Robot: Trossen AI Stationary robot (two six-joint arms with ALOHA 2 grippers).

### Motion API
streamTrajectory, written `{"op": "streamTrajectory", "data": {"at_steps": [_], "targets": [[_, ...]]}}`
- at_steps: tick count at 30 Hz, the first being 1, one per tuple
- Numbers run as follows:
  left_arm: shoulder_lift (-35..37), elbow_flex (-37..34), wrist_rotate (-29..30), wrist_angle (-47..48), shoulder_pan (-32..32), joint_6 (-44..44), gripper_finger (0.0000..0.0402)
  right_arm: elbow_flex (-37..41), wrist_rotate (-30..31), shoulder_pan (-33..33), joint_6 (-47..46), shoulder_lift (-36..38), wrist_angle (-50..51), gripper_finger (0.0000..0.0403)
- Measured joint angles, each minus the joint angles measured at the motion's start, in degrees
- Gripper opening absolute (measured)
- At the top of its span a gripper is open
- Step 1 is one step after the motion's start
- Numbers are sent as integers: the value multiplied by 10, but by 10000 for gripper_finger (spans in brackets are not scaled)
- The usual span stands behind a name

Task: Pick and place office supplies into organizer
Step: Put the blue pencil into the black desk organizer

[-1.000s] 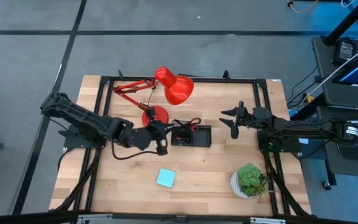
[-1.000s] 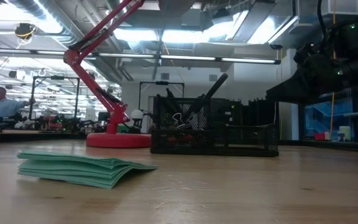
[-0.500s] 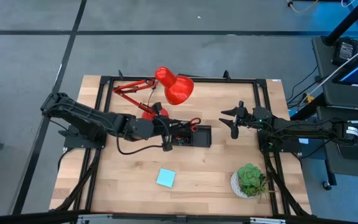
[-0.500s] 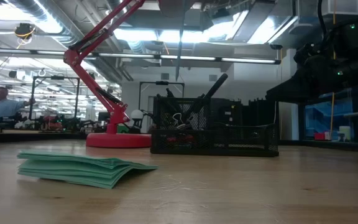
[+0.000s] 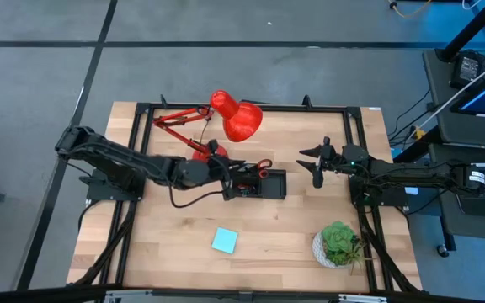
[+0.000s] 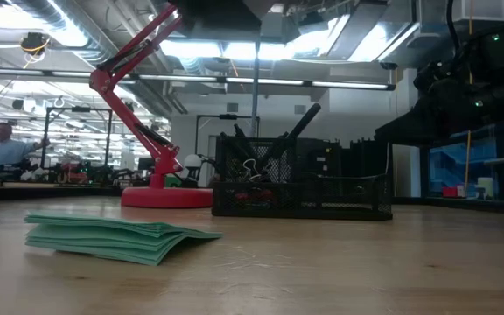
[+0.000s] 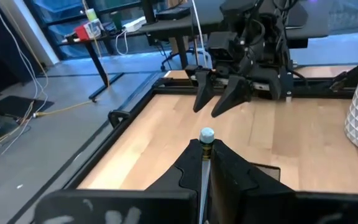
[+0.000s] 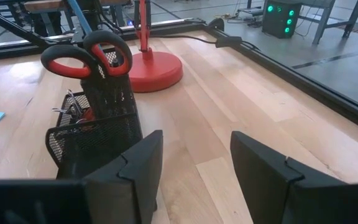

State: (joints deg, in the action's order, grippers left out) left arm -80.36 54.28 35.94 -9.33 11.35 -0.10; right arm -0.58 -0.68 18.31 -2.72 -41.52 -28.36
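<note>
From above, one wooden table [image 5: 175, 261] carries one black mesh organizer [image 5: 269, 184] near its middle, one red desk lamp [image 5: 236, 118] behind it, one teal sticky-note pad [image 5: 224, 241] toward the front, and one potted plant [image 5: 341, 242] at the front right. The left gripper [image 5: 229, 181] sits over the organizer's left end. The right gripper [image 5: 318, 163] hangs well to the organizer's right, its two fingers spread and holding nothing. One pair of red-handled scissors [image 5: 262, 167] stands in the organizer.

From table height, the sticky-note pad [image 6: 116, 237] lies flat in front, the organizer [image 6: 300, 185] stands beyond it just beside the lamp base [image 6: 166, 197], and one thin pen [image 6: 255, 96] hangs upright above the organizer's tall cup.

The left wrist view shows the left gripper [image 7: 205, 163] closed tight on one pen [image 7: 206, 139] with a light-blue tip; the right gripper [image 7: 220, 98] faces it farther off.

The right wrist view shows two parted fingers [image 8: 140, 165], the scissors [image 8: 86, 55] handles-up in the organizer [image 8: 98, 134], and small clips in its low tray.
</note>
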Motion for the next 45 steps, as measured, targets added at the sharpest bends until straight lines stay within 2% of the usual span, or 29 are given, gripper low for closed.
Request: {"op": "streamTrajectory", "data": {"at_steps": [12,21,31,45], "targets": [[0,-106,12,-136,-4,-11,15,0,0,0,1,0,0,191],[0,-160,12,-166,-27,-53,15,0,0,0,0,0,0,191],[-2,-166,4,-140,-40,-82,18,0,0,0,0,0,-1,191],[-3,-166,5,-131,-40,-72,70,0,0,0,1,0,-1,191]]}}
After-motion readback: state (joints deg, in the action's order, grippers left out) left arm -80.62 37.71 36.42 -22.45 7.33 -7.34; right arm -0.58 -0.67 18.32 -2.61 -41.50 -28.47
